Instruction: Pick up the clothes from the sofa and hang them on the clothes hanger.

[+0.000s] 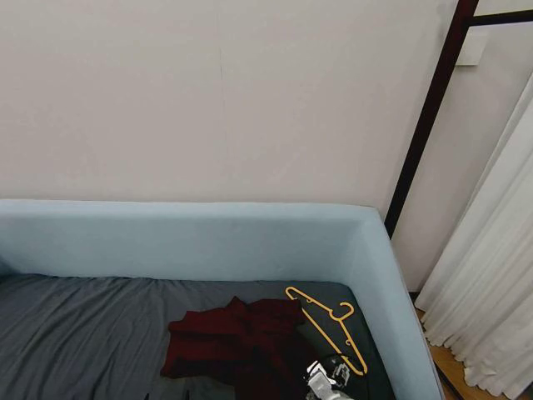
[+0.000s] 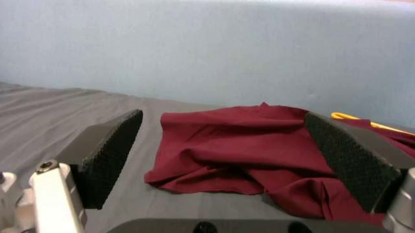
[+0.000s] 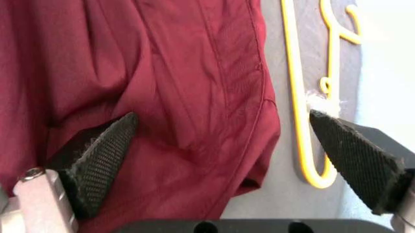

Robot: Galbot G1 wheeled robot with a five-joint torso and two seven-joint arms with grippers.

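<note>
Maroon garment (image 3: 162,97) lies under the wide-open right gripper (image 3: 222,117); left gripper (image 2: 224,116) equally wide.

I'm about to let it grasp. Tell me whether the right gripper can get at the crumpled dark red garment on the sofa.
Probably yes. The right gripper hangs open right over the crumpled dark red garment, nothing covering it; the thin yellow plastic hanger lies by its right jaw.

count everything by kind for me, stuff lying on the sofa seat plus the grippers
dark red garment: 1
yellow hanger: 1
grippers: 2 (left gripper and right gripper, both open above the garment)
total: 4
</note>
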